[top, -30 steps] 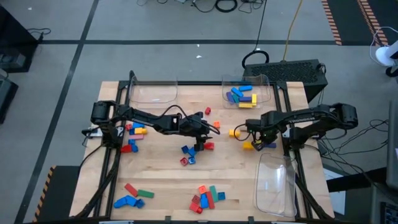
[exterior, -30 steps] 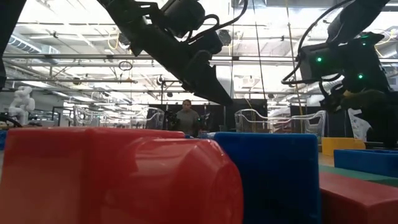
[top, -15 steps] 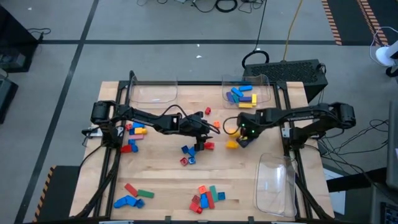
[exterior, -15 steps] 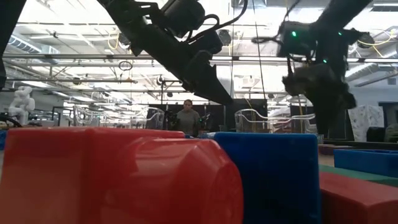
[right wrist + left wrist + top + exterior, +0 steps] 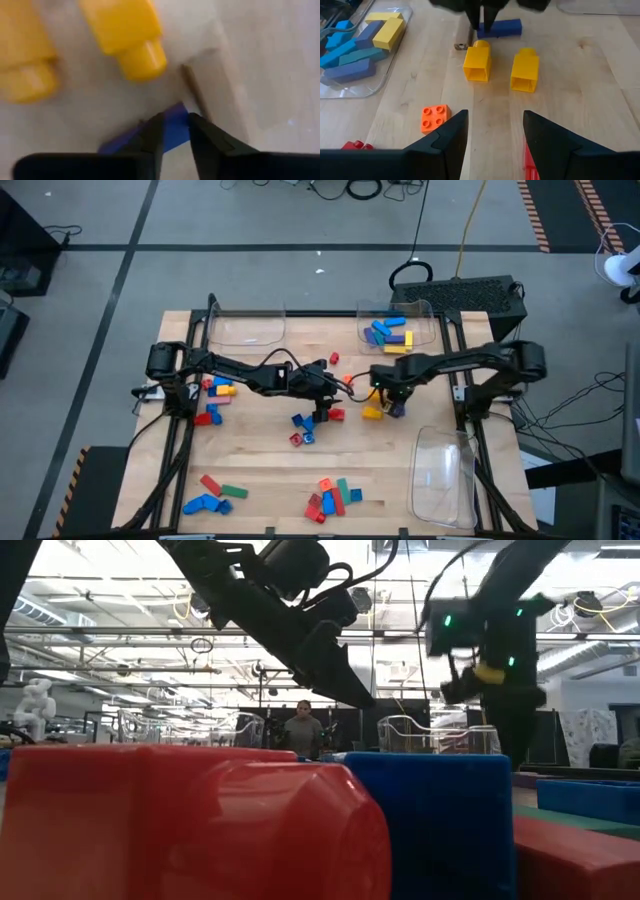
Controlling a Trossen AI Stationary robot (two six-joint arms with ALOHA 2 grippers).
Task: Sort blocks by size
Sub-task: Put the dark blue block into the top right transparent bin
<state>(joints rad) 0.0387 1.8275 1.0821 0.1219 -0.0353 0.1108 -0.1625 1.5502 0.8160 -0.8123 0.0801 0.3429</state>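
Right gripper (image 5: 172,131): jaws slightly parted astride a blue block (image 5: 170,131) beside two yellow blocks (image 5: 477,61). Left gripper (image 5: 492,131): jaws open, empty, mid-bench (image 5: 260,450).

I note the right gripper (image 5: 393,402) has swung leftward across the table to the yellow blocks (image 5: 372,412) and blue block (image 5: 397,410), fingers parting slightly

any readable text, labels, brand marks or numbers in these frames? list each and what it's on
None readable in any view.
The blocks, such as the orange block and the two yellow blocks, show only plain studs and faces.
The clear tray and the table carry no markings.
The room behind in the low view shows no legible signs.
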